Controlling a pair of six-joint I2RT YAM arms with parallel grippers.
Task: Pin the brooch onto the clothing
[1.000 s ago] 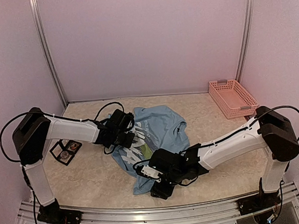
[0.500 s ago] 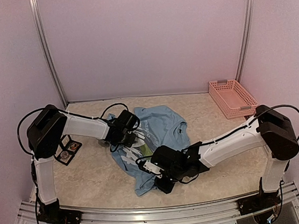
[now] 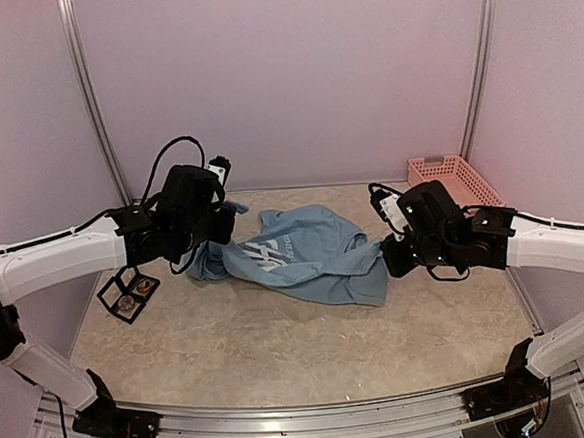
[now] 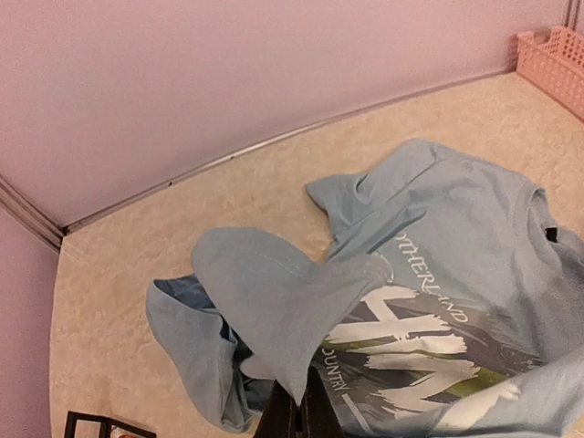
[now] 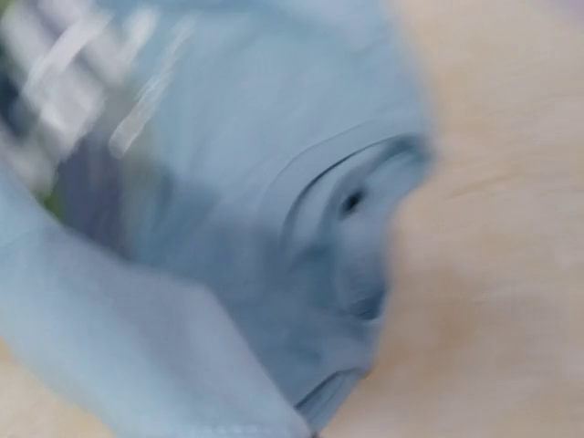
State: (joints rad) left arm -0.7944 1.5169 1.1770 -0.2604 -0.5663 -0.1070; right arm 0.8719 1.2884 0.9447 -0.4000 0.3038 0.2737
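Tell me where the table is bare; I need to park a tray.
Widest bare patch: near half of the table, between T-shirt and near edge. A narrower strip lies between T-shirt and back wall, ending at the pink basket. Crowded: the middle, where left gripper and right gripper hold the T-shirt, and left by the black-framed box.

A pink lattice basket (image 3: 416, 173) is standing at the far right corner of the worktop (image 3: 281, 350), close against the right wall; the left wrist view is showing only its corner (image 4: 557, 55). A small black-framed case (image 3: 128, 293) is sitting on the left side of the worktop, well apart from the basket. The worktop is showing a beige mottled surface. Plain pink walls (image 3: 282, 79) are enclosing it on three sides, with metal uprights (image 3: 94, 113) running up the rear corners. An aluminium rail (image 3: 286, 420) is running along the near edge.
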